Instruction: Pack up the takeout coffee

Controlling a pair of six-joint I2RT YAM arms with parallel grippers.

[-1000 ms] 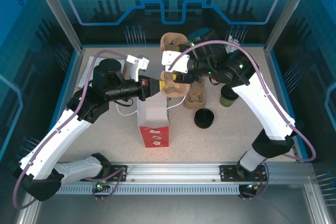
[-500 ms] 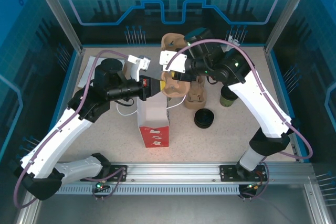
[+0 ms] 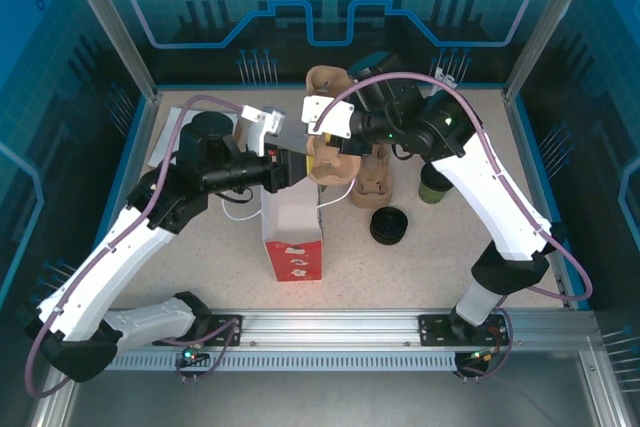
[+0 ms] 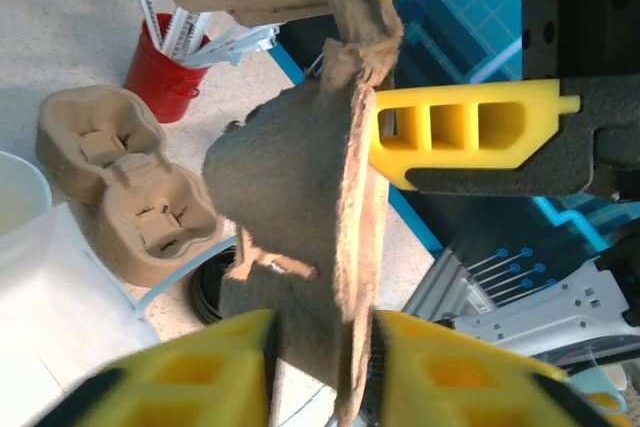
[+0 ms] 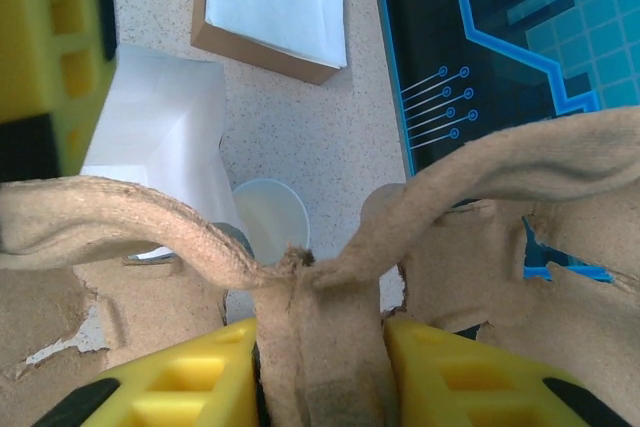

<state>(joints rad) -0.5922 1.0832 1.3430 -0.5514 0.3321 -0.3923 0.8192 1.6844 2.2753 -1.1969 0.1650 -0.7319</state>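
Above the white bag (image 3: 292, 222), the right gripper (image 5: 320, 352) clamps the pulp carrier (image 4: 300, 177). The left gripper (image 4: 322, 352) straddles it, grip unclear. Right of the bag stand the lid stack (image 3: 389, 226) and the green cup (image 3: 434, 185).

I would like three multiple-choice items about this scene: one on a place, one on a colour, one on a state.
1. Where does the green cup stand, relative to the carrier stack?
A. on top of it
B. left of it
C. right of it, on the table

2. What colour is the pot with white sticks in it?
A. red
B. blue
C. white

3. What is the right gripper doing?
A. wide open, holding nothing
B. closed on the carrier
C. closed on the green cup

Answers:
1 C: the top view shows it right of the stack and apart from it.
2 A: it is plainly red in the left wrist view.
3 B: its yellow fingers press the carrier's ridge from both sides in the right wrist view.
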